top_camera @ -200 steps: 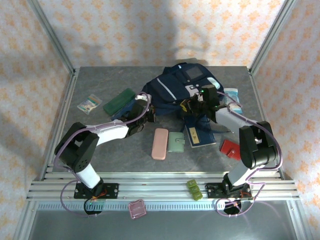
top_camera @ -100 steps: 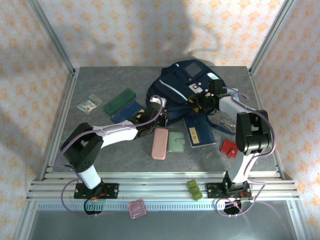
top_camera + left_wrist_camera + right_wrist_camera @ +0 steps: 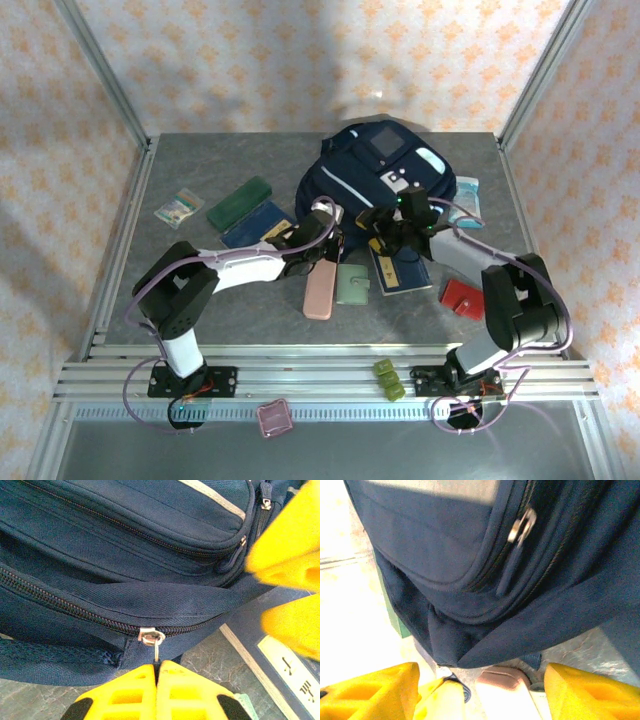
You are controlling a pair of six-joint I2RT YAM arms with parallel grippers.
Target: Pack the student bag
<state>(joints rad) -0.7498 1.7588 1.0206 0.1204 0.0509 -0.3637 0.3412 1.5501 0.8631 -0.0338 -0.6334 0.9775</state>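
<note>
Your student bag (image 3: 385,175) lies on the far right-centre of the worktop (image 3: 200,290), its front pockets facing up and its near edge turned toward both arms. The things to be packed lie just near of it, I judge to keep each carry short: a pink case (image 3: 320,288), a green wallet (image 3: 352,284) and a navy booklet (image 3: 400,270).

Your left tool (image 3: 156,672) is clamped tight on the zipper pull (image 3: 151,636) of the bag's near side. In the left wrist view the fingers (image 3: 125,695) meet, with the small metal tab pinched between their tips. That grip makes sense as the start of opening a compartment. The slider has to be dragged along its track before anything can go in, and the teeth look closed over the stretch you can see.

Your right tool (image 3: 480,685) stands with its fingers (image 3: 370,690) wide apart and nothing between them. It hangs just near of the bag's lower corner, where a fold of navy fabric hangs down. From there it could take hold of the cloth and brace the bag. With no brace, I'd expect a soft bag like this to slide or bunch up when you pull the zip, so steady it first.
</note>
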